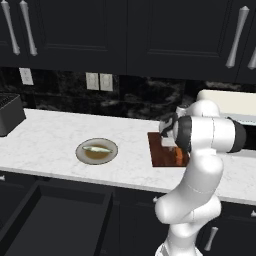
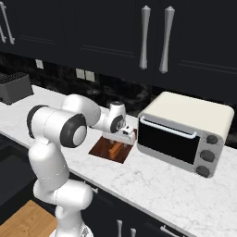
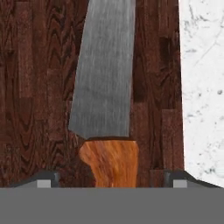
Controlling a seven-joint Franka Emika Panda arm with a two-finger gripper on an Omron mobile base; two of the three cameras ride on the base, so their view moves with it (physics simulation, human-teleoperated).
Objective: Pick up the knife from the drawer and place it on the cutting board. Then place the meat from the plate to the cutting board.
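The knife (image 3: 105, 87) lies flat on the dark reddish-brown cutting board (image 3: 35, 87), its orange handle nearest the hand and its grey blade pointing away. My gripper (image 3: 112, 181) hovers just over the handle, open, with each of its fingertips (image 3: 46, 180) standing well clear of the handle's sides. From the right base view the gripper (image 2: 115, 140) points down at the knife (image 2: 115, 149) on the board (image 2: 99, 148). The plate (image 1: 80, 155) sits on the counter left of the board (image 1: 162, 150), with the pale meat (image 1: 96, 149) on it. The drawer (image 1: 55, 225) stands pulled out below the counter.
A cream toaster oven (image 2: 185, 134) stands on the counter right of the board. A dark appliance (image 1: 7, 115) sits at the counter's far left. Black upper cabinets (image 1: 125, 35) hang above the counter. My arm's elbow (image 1: 205, 135) covers the board's right part in the left base view.
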